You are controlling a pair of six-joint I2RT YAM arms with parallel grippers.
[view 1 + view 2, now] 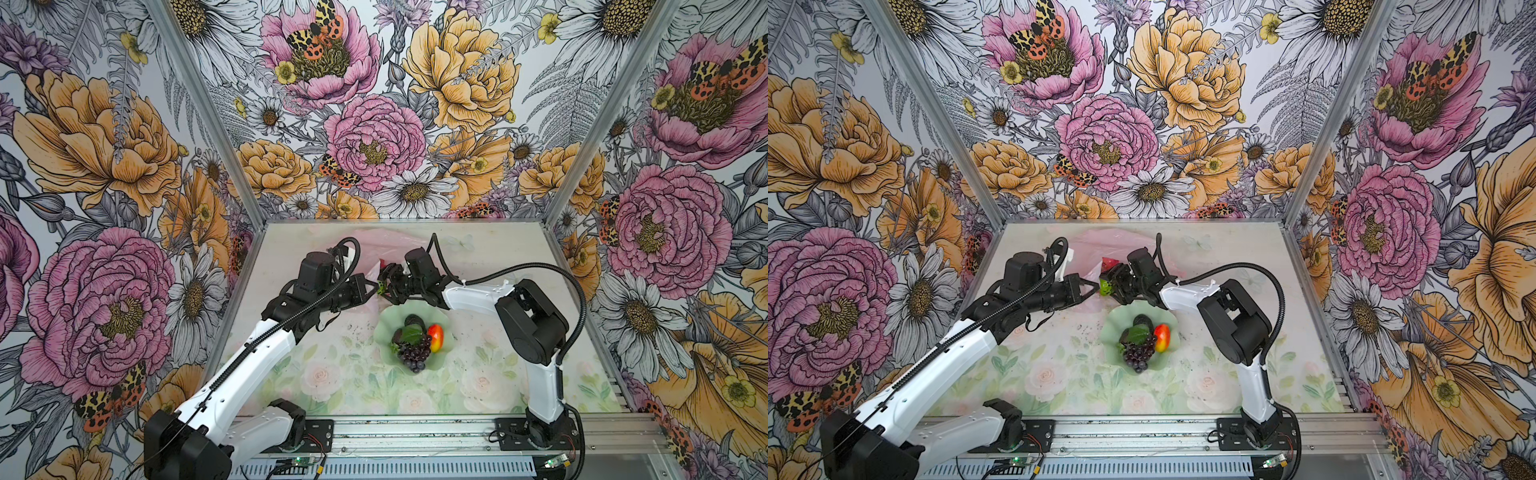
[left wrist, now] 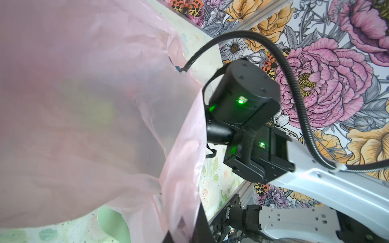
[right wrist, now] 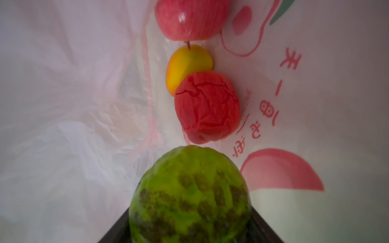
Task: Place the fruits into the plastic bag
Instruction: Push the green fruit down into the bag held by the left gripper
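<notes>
Both arms reach inward, wrists meeting above the bench (image 1: pixel 316 374). The left tool (image 1: pixel 371 286) is clenched on the rim of the thin translucent pink plastic bag (image 1: pixel 365 245). The right tool (image 1: pixel 383 288) grasps the bumpy bright green toy fruit (image 3: pixel 189 195) inside its mouth. Film blurs the left wrist view.

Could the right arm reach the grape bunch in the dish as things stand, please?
Probably not yet: the right end effector holds the green fruit, though the grape bunch lies uncovered in the dish.

Left arm (image 1: pixel 249 361), right arm (image 1: pixel 478 297) stretched forward, wrists turned inward, tips nearly meeting. Left gripper (image 1: pixel 371 286) pinched tight on plastic bag (image 2: pixel 84 105); right gripper (image 1: pixel 1109 286) clasping green fruit (image 3: pixel 189 195).
</notes>
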